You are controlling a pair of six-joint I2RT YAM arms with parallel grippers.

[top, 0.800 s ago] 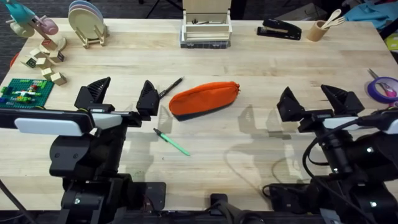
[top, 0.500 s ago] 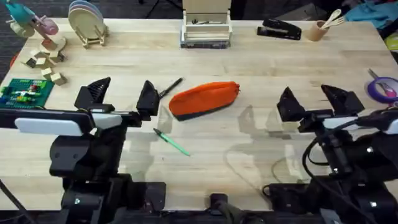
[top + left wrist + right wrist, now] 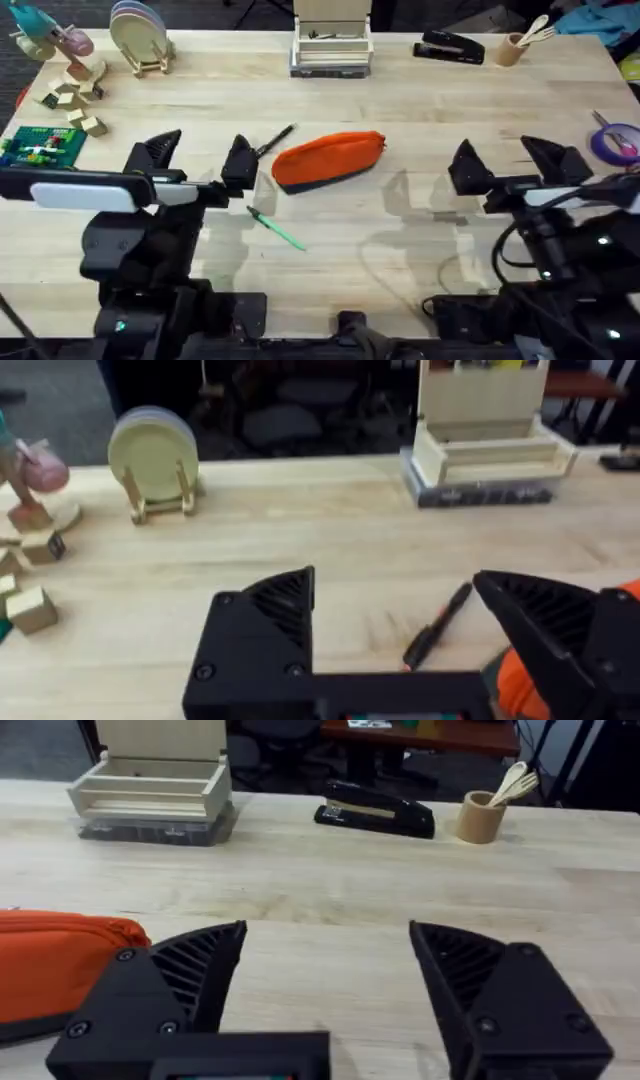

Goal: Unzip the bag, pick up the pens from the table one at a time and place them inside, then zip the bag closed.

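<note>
2 pens lie on the tabletop (image 3: pixel 420 100) near its middle, both outside the bag (image 3: pixel 328 159). The bag is an orange pouch with a dark underside, lying on its side, its zipper end pointing toward the right edge; whether the zipper is open I cannot tell. The black pen (image 3: pixel 274 140) lies slanted just beside the bag's left end, on the side toward the far edge. The green pen (image 3: pixel 277 229) lies slanted nearer the near edge, apart from the bag.

The left claw (image 3: pixel 196 160) hovers left of the bag, released, its 2 fingers spread wide and grasping nothing; its right finger sits close to the black pen. The right claw (image 3: pixel 510 162) hovers well to the right of the bag, likewise released and empty, with bare tabletop between its fingers.
</note>
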